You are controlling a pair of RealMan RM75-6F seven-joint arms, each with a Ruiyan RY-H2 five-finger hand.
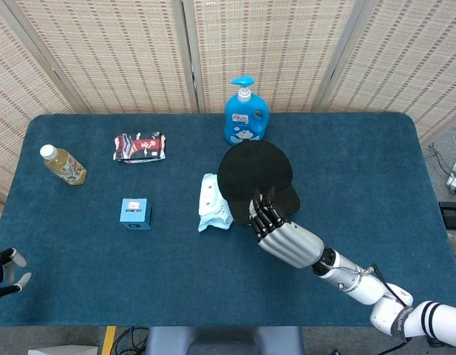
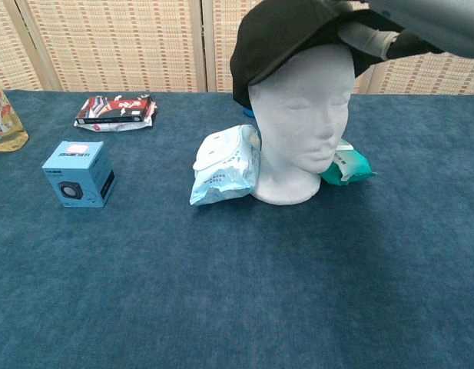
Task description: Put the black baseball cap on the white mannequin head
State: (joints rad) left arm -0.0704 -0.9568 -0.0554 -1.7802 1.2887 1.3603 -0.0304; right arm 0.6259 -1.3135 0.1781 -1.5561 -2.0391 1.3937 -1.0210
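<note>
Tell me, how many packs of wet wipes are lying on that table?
2. A light blue pack leans against the mannequin head on its camera-left side; a green pack pokes out behind it on the other side, mostly hidden.

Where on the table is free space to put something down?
Bare cloth lies right of the mannequin head to the table edge, and along the near side below the blue box. Crowded: wipes pack against the head.

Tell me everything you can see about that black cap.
The black baseball cap looks like plain dark fabric with a rounded crown and a brim. It sits tilted on top of the white mannequin head, covering the crown above the forehead. The right hand grips it at the brim side.
</note>
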